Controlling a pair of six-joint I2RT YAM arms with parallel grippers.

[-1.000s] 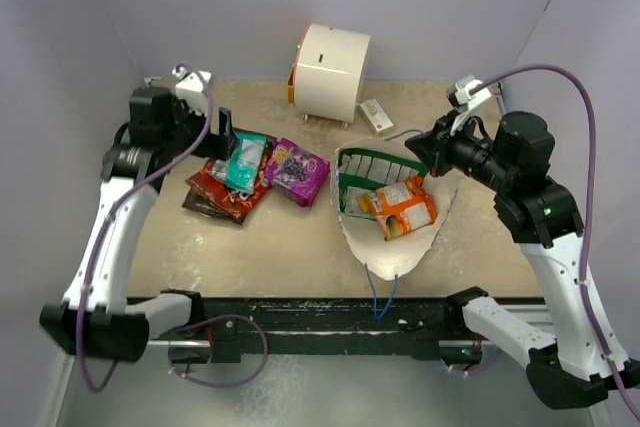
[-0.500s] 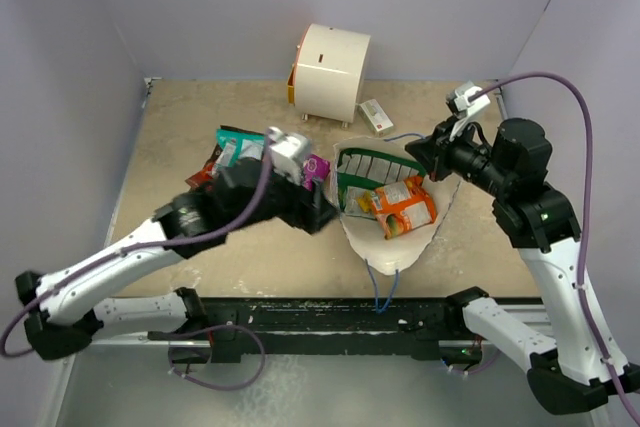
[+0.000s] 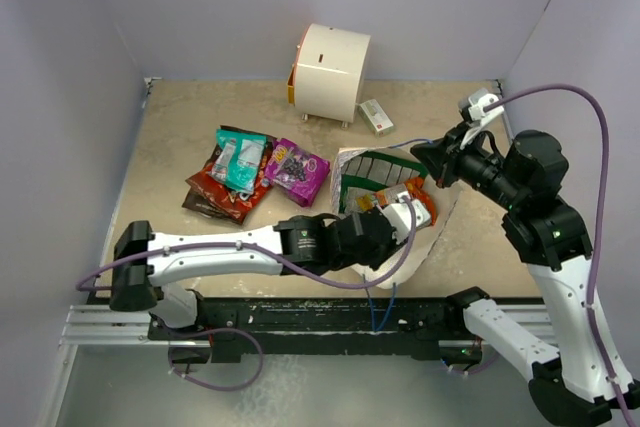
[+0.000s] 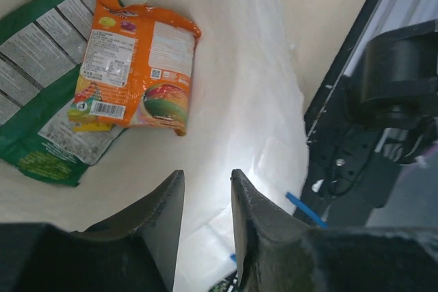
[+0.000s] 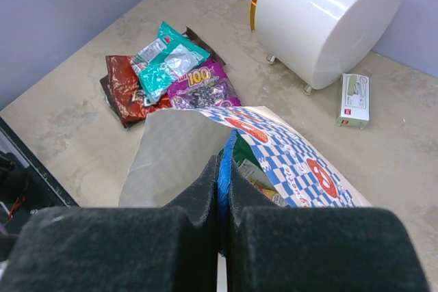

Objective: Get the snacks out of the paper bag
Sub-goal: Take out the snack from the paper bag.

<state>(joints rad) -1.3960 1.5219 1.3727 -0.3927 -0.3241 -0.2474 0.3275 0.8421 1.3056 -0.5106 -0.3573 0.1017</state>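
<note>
Snacks [image 5: 202, 87] sit in two places. The teal packet [image 3: 240, 159], the purple packet [image 3: 297, 169] and the dark brown chips bag [image 3: 212, 197] lie heaped on the tabletop [image 3: 180, 127], left of the paper bag [image 5: 287, 148]. The orange packet [image 4: 137, 66] and the green-and-white packet [image 4: 41, 87] are inside the bag, the orange one overlapping the green.

Our left end effector [image 4: 205, 217] is inside the bag's mouth. Its jaws are a narrow gap apart with nothing between them, and it is short of the orange packet. Our right end effector [image 5: 221, 176] is clamped on the blue string handle [image 5: 224, 152], lifting the far side of the mouth.

We judge the main risk to be a close that comes too soon and catches only air or the bag's paper floor. A pull would then drag the whole bag. The string is thin, so if it slips from the right pinch the mouth would sag onto the left arm. Lifting the orange packet may also shift what lies under it.

From above, our left arm covers the near part of the bag's opening. A small yellow piece shows under the orange packet, but we cannot tell what it is. We also cannot see whether more packets lie beneath the green one.
</note>
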